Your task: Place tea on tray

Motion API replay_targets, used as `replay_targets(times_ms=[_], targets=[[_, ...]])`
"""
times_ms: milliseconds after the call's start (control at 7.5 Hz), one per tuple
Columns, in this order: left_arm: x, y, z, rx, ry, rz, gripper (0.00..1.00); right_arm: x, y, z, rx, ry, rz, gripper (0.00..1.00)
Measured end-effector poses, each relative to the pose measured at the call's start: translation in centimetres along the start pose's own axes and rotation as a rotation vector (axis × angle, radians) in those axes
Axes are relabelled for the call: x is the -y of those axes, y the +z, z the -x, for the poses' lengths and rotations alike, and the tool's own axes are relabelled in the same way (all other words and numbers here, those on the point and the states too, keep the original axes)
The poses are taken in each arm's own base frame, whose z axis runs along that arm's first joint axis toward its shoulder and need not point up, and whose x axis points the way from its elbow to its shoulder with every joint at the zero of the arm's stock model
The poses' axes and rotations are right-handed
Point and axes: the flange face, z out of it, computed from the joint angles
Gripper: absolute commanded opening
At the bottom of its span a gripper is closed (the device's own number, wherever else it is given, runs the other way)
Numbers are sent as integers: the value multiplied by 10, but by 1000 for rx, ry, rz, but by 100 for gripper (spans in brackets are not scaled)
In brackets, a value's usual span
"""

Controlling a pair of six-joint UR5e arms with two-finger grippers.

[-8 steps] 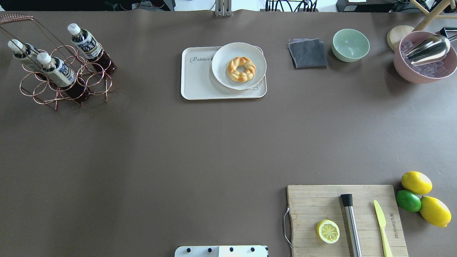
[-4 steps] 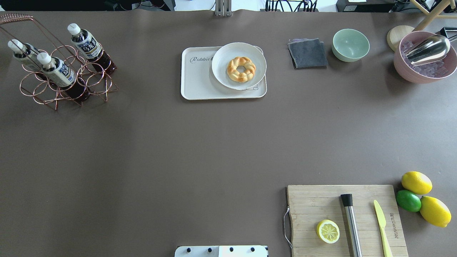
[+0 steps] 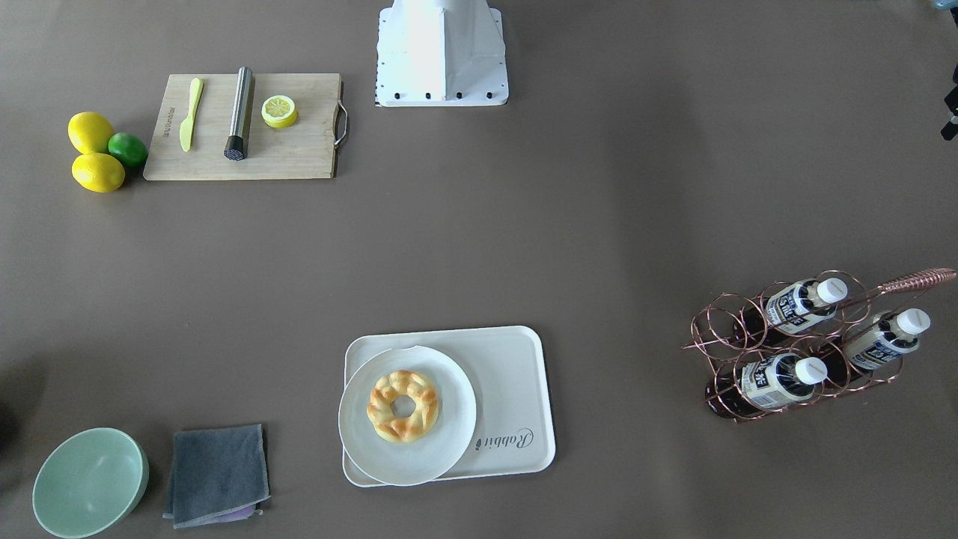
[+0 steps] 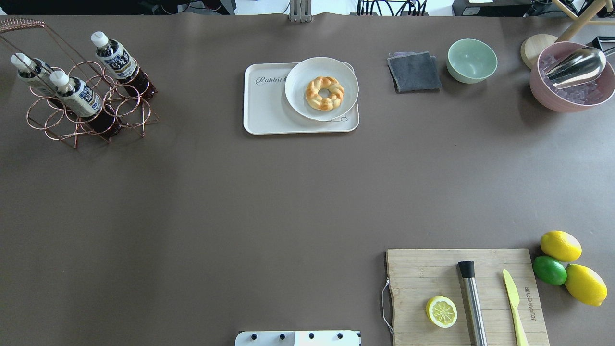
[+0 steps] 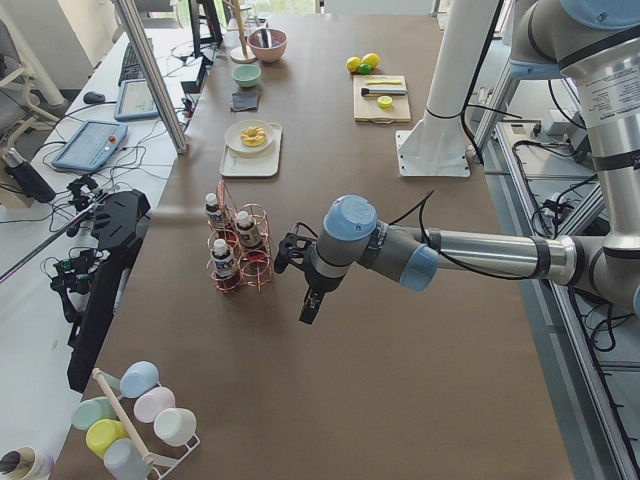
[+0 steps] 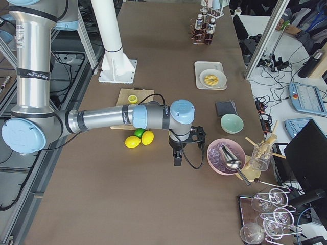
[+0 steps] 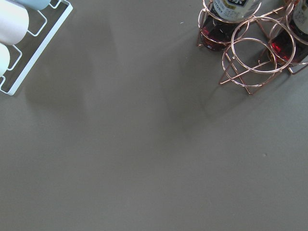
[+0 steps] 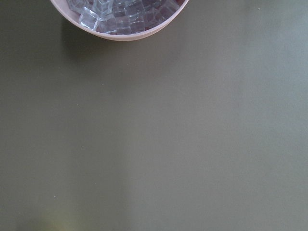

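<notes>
Three tea bottles [image 4: 117, 60] with white caps stand in a copper wire rack [image 4: 132, 113] at the far left; they also show in the front view [image 3: 778, 374] and the left side view [image 5: 243, 228]. The cream tray [image 4: 266, 105] lies at the far middle, with bare room on its left half. It also shows in the front view [image 3: 509, 374]. My left gripper [image 5: 310, 305] hangs over the table just beside the rack, and it is open. My right gripper [image 6: 177, 158] hangs next to the pink bowl, and it is also open.
A white plate [image 4: 298, 77] with a doughnut [image 4: 325, 92] fills the tray's right half. A grey cloth [image 4: 414, 72], green bowl [image 4: 472, 60] and pink ice bowl [image 4: 552, 96] stand far right. A cutting board [image 4: 418, 274] and lemons [image 4: 560, 245] lie near right.
</notes>
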Motion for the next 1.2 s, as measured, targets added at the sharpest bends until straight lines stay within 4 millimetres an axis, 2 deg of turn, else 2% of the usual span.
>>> replay_targets(times_ms=[667, 1200], targets=[[2, 7, -6, -12, -49, 6, 97, -2, 0, 0, 0, 1, 0, 100], [9, 4, -10, -18, -69, -16, 97, 2, -2, 3, -2, -5, -6, 100]])
